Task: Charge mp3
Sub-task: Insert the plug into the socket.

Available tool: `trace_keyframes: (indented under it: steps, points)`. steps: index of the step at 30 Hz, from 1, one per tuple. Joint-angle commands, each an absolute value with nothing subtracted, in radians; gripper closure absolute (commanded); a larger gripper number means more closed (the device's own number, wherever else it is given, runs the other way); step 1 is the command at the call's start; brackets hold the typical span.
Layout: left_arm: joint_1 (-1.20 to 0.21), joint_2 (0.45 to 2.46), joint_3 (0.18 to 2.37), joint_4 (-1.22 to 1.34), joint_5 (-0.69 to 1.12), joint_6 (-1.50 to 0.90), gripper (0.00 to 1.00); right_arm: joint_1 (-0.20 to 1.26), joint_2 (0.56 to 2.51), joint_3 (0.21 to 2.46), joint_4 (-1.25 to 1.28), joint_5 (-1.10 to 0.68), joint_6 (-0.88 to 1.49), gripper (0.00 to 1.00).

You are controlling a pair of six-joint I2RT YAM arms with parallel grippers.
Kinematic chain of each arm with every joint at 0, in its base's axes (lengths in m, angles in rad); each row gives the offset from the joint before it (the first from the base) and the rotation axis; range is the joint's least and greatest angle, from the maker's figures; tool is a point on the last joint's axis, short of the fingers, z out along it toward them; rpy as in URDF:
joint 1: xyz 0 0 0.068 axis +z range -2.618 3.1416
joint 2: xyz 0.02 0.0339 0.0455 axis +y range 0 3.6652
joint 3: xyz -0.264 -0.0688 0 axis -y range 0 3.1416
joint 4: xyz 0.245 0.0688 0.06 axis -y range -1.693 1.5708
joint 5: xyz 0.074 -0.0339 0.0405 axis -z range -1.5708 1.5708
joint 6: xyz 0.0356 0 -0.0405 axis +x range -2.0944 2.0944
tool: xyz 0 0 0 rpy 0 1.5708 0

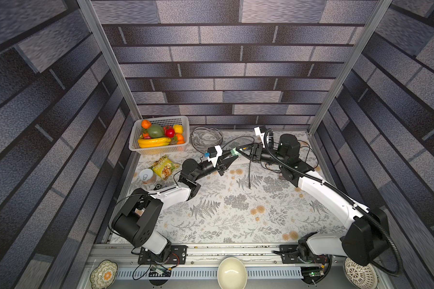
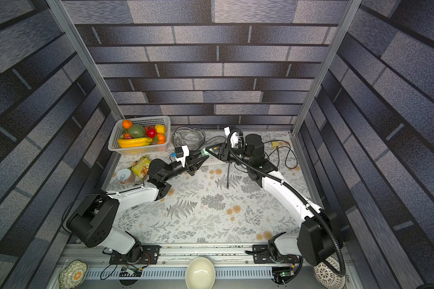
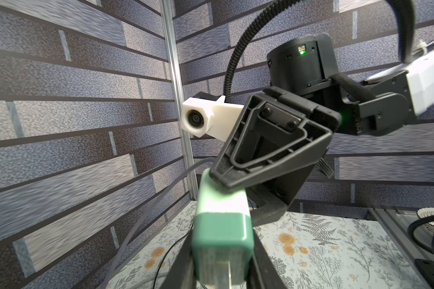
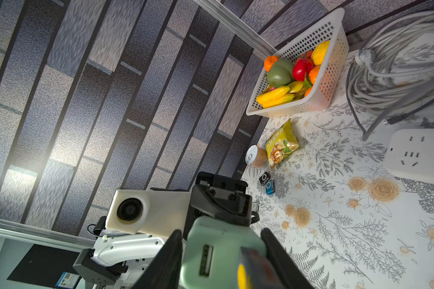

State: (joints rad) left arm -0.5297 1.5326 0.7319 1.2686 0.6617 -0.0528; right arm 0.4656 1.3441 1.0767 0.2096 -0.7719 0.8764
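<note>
Left tool (image 1: 232,156) partly closed, pinching green charger (image 1: 233,152); right tool (image 1: 238,150) part open around its opposite end.

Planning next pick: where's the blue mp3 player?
Right wrist view: blue mp3 player on the table's left side, beside the black player, near the can.

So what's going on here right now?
Both claws are at the green-and-white charger plug, held in the air near the white power strip. The left claw grips its pronged end. The right claw has its fingers either side of the USB-port end and is not yet clamped on it. The small mp3 players lie untouched on the table beside the can.
</note>
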Motion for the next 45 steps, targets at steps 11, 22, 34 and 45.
trace_keyframes:
  steps: [11, 22, 34, 45]
  points:
    - [-0.528, 1.542, 0.745, 1.231, 0.726, -0.051, 0.89, 0.45, 1.34, 1.087, 0.318, -0.996, 0.93, 0.58]
    - [-0.514, 1.588, 0.715, 1.293, 0.672, -0.088, 0.45, 0.45, 1.333, 1.075, 0.33, -1.0, 0.922, 0.89]
    - [-0.405, 1.116, 0.454, 0.812, 0.084, -0.244, 0.0, 0.539, 1.553, 1.414, -0.411, -0.063, 0.285, 0.98]
    - [-0.353, 0.772, 0.536, 0.121, -0.158, -0.36, 0.0, 0.66, 2.072, 1.854, -0.439, 0.059, 0.207, 1.0]
